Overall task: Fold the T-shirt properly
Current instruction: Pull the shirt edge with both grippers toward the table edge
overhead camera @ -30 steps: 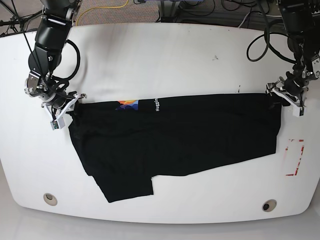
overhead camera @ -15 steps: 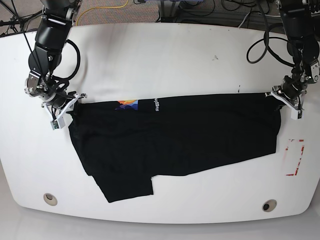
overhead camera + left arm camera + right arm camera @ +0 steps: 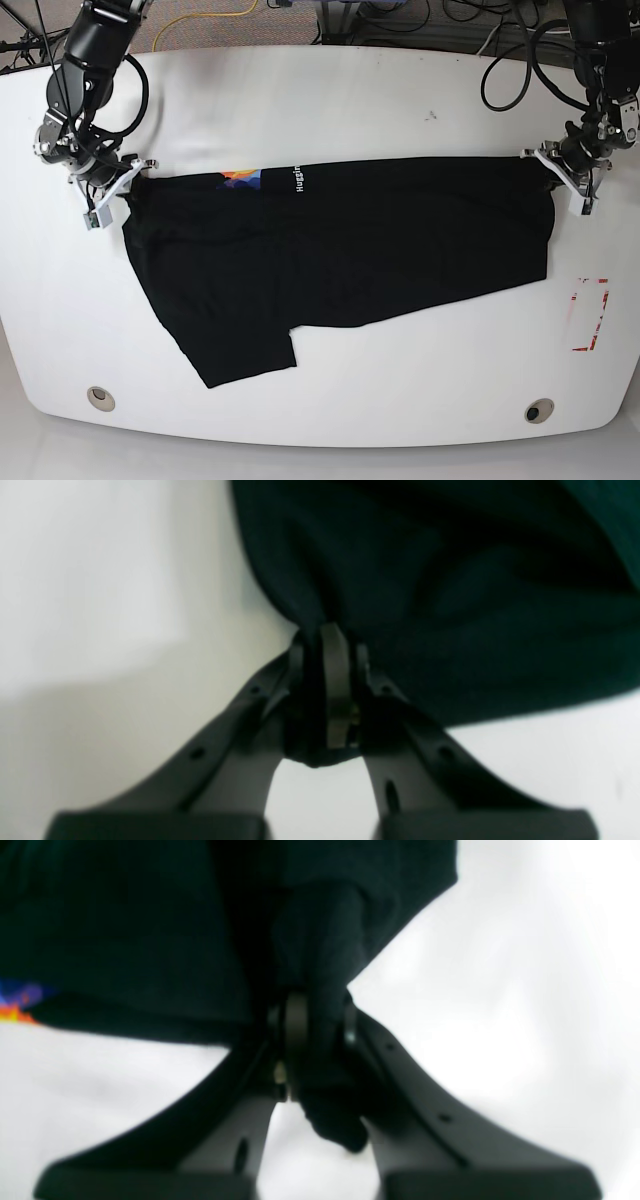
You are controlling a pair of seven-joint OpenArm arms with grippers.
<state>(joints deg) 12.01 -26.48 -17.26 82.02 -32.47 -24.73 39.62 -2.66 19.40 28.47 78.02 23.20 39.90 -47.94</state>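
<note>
The black T-shirt [image 3: 340, 250] lies spread across the white table [image 3: 320, 110], with white lettering and a coloured print along its far edge and one sleeve [image 3: 245, 350] pointing to the front. My left gripper [image 3: 556, 170] is at the shirt's far right corner, shut on a pinch of the T-shirt [image 3: 450, 580] cloth. The left gripper [image 3: 327, 680] shows dark cloth between its jaws. My right gripper [image 3: 125, 183] holds the far left corner, and the right gripper [image 3: 312, 1040] is shut on a bunched fold of the T-shirt [image 3: 125, 925].
A red-marked patch [image 3: 588, 315] lies on the table at the right. Two round holes [image 3: 100, 398] [image 3: 539, 411] sit near the front edge. Cables [image 3: 400, 15] run behind the table's far edge.
My left gripper has closed on the right corner. Both grippers have moved up and away, and the shirt's far edge has shifted with them toward the back and left.
</note>
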